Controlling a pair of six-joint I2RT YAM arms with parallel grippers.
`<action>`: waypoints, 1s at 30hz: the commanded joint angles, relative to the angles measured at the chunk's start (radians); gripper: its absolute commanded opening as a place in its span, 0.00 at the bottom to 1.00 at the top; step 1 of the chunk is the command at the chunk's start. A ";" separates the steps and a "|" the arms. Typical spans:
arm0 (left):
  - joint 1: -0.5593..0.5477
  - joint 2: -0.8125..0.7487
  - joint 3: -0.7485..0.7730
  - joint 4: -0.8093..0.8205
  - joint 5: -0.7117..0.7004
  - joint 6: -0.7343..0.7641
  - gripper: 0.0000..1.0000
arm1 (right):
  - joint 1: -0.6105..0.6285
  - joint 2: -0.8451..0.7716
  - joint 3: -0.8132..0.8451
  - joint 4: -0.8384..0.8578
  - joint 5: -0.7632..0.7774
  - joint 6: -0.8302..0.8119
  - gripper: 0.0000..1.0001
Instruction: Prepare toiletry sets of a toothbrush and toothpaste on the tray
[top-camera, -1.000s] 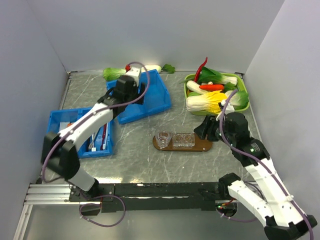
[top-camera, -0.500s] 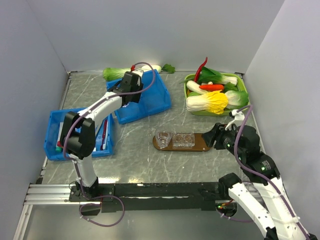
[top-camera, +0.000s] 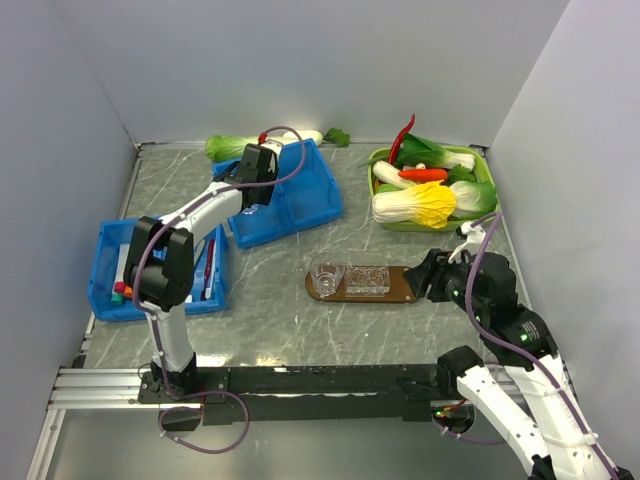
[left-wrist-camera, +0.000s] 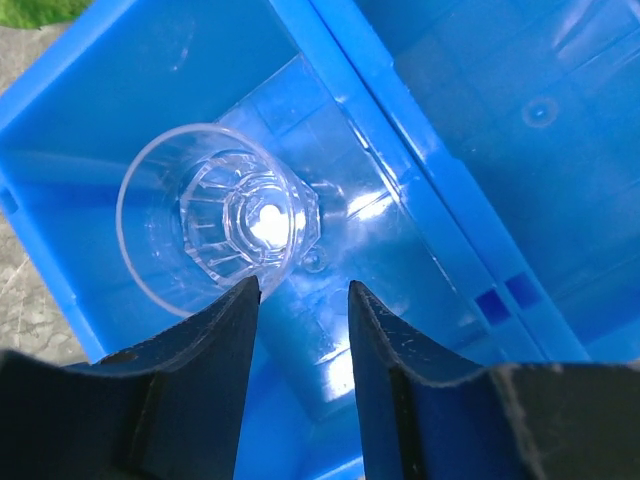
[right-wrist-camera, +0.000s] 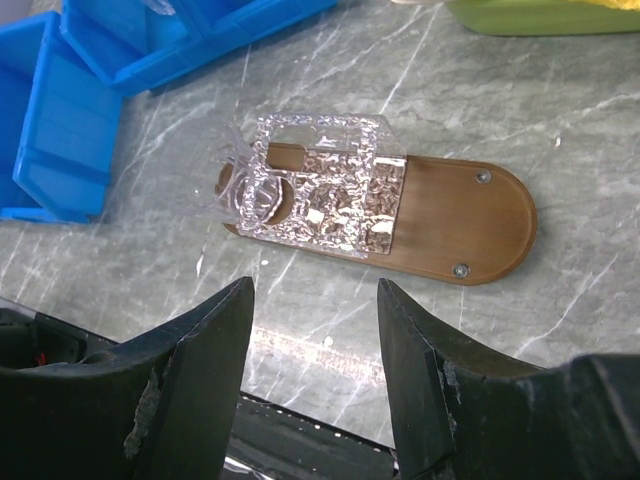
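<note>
A clear plastic cup (left-wrist-camera: 215, 220) lies in a corner of the back blue bin (top-camera: 300, 200), its mouth towards the left wrist camera. My left gripper (left-wrist-camera: 300, 300) hangs open just above it, its left fingertip (left-wrist-camera: 235, 300) at the cup's rim; in the top view the left gripper (top-camera: 252, 172) is over that bin. The dark-brown wooden tray (top-camera: 400, 287) carries a round clear cup (top-camera: 326, 275) and a square patterned clear cup (top-camera: 367, 279). My right gripper (top-camera: 432, 276) is open and empty at the tray's right end. In the right wrist view the tray (right-wrist-camera: 470, 215) lies beyond the open right gripper (right-wrist-camera: 315, 300).
A second blue bin (top-camera: 110, 250) at the left holds slim brushes (top-camera: 205, 270) and small tubes (top-camera: 122, 290). A green tray of toy vegetables (top-camera: 480, 215) stands at the back right. A leafy green (top-camera: 230, 147) lies behind the back bin. Walls close in the back, left and right.
My left arm has folded and its gripper has come down into the back bin over the cup. My right gripper has barely moved and is still at the tray's right end.
</note>
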 joint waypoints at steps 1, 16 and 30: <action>0.007 0.023 0.050 0.031 -0.019 0.036 0.46 | -0.004 0.007 -0.006 0.010 0.006 0.009 0.60; 0.016 0.080 0.048 0.049 -0.013 0.045 0.40 | -0.003 0.009 -0.020 0.015 0.004 0.007 0.60; 0.015 0.077 0.016 0.081 -0.016 0.062 0.18 | -0.003 0.020 -0.031 0.024 -0.002 0.013 0.60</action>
